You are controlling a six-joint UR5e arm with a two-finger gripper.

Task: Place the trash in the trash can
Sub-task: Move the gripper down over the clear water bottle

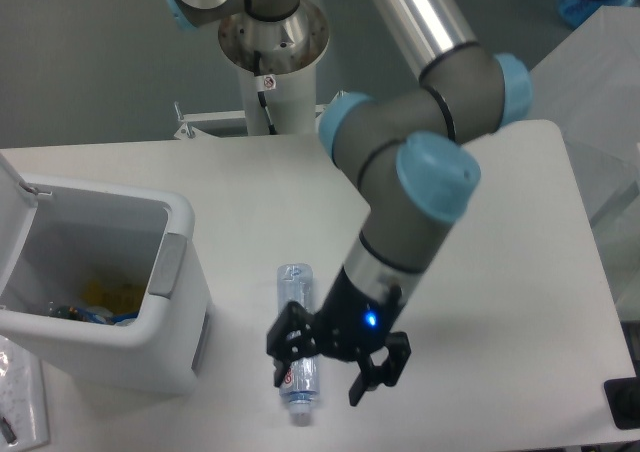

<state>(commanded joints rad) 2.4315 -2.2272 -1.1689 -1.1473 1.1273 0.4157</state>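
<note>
The clear plastic bottle (297, 302) with a blue-and-red label lies on the white table (500, 272), its white cap (300, 416) pointing to the front edge. My gripper (328, 364) is open, well above the bottle's front half. Its left finger (284, 340) overlaps the bottle's left side and its right finger (378, 374) stands to the right of the bottle. The white trash can (175, 317) stands at the left with its lid (12, 187) swung open. A clear flat piece with print (18, 397), perhaps the pouch, lies at the lower left beside the can.
Inside the can, yellow and dark bits (95, 302) show. The arm's base column (272, 67) stands at the back centre. A dark object (625, 402) sits at the right front edge.
</note>
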